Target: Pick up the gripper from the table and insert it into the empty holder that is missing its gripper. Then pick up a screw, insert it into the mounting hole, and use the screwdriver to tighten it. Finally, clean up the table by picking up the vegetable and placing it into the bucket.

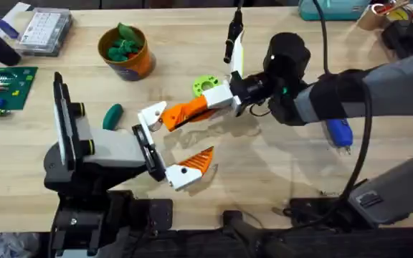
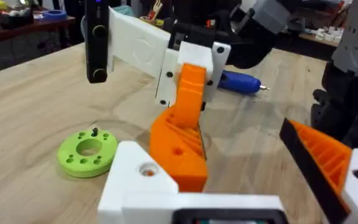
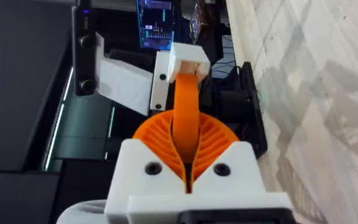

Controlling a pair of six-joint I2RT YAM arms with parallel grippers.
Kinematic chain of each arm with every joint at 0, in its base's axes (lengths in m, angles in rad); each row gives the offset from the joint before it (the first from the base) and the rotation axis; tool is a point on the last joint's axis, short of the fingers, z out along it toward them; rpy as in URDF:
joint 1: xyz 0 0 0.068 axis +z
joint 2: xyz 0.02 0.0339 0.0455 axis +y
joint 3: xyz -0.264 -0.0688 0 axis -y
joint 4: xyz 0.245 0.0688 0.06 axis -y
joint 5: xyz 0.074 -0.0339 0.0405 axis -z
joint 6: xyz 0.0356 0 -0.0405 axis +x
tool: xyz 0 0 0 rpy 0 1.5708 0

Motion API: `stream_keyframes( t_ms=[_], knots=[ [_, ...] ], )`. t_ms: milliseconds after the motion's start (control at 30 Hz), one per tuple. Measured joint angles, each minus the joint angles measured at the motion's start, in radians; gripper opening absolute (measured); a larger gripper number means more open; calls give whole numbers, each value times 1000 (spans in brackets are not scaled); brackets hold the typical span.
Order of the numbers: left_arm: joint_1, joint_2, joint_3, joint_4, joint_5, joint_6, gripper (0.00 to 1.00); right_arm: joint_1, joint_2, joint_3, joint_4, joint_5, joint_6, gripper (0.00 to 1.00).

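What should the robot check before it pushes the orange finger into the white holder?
1. Right claw shut on the gripper: ok.
2. Gripper lined up with the holder: cannot tell.
3. Holder's hole uncovered: ok.
4. Screwdriver ready on the table: ok.
5. Vegetable in the bucket: not ok, it lies on the table.

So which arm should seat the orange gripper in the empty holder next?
Right. Its fingers are shut on the gripper, whose end is beside the holder. The left arm carries that holder, so it should probably just brace.
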Motion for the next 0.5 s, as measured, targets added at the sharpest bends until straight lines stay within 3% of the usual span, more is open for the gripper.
stream_keyframes(
  t_ms=[500],
  knots=[
    [2, 0, 0, -1, 2, 0, 988, 6, 0, 0, -3, 8, 0, 19]
  ],
)
